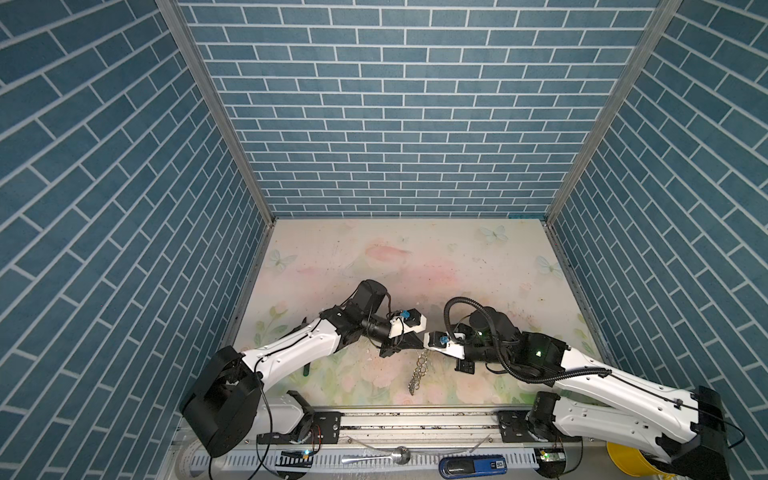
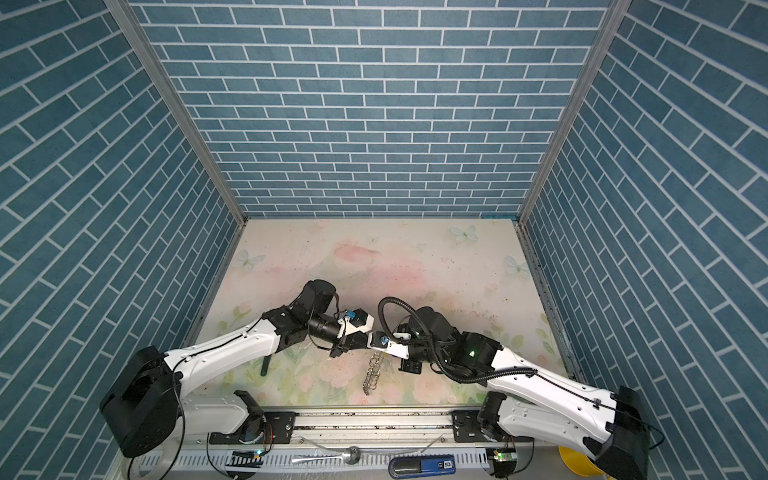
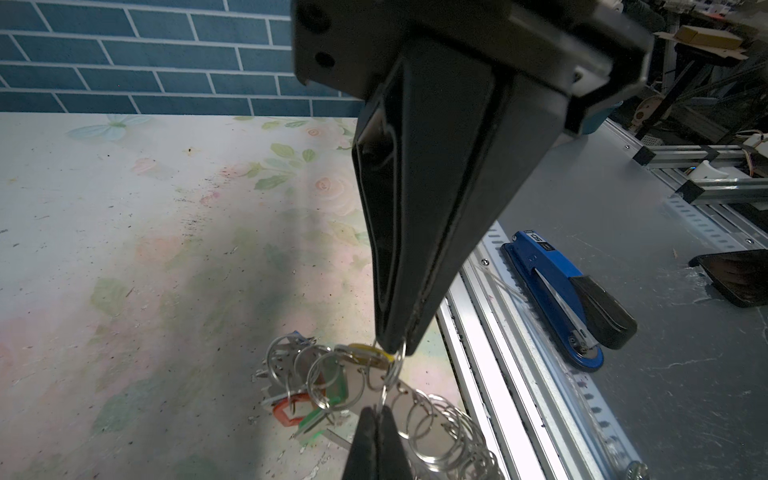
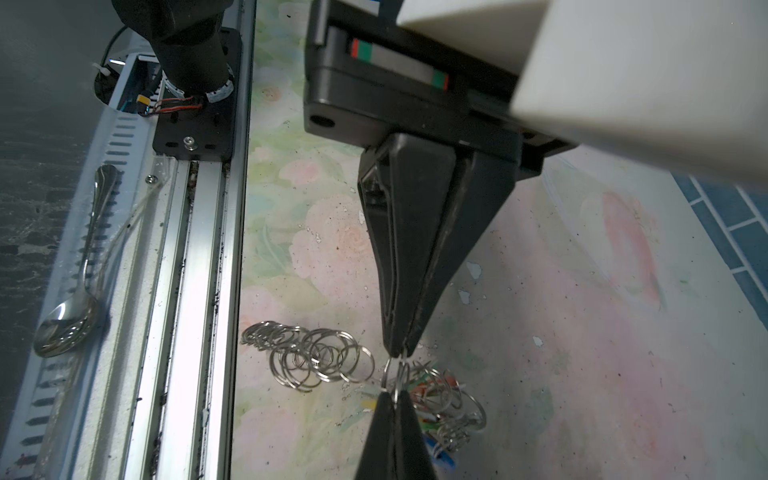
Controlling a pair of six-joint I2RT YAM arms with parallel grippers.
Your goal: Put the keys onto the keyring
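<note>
**Over the counter's front middle: two tight pinches on thin ring wire**

Both arms meet tip to tip above the counter (image 1: pixel 415 257), midway along it and toward its front edge. The left jaws are clenched on a silver ring (image 3: pixel 395 370). The right jaws come in from the opposite side and are clenched on ring wire too. I cannot tell whether that is the same ring or its neighbour.

The keys (image 3: pixel 328 390), tagged yellow, red, green and blue, bunch just beside the pinch on the side away from the front edge. The keyring (image 1: pixel 417 376) shows here as a chain of small silver rings, which trails from the pinch toward the front edge.

This looks like the threading step, where a key's ring is worked onto a link of the chain. To do it well:

- **Hold one side fixed:** one pinch should probably stay put as an anchor while the other turns in small arcs, feeding wire along the split.
- **Do not pull the tips apart:** wire this thin could slip out of them.
- **Stay low:** the bunch of keys then hangs with little swing and does not twist the ring.
- **Check before letting go:** both wrist views should show the link seated first.
</note>
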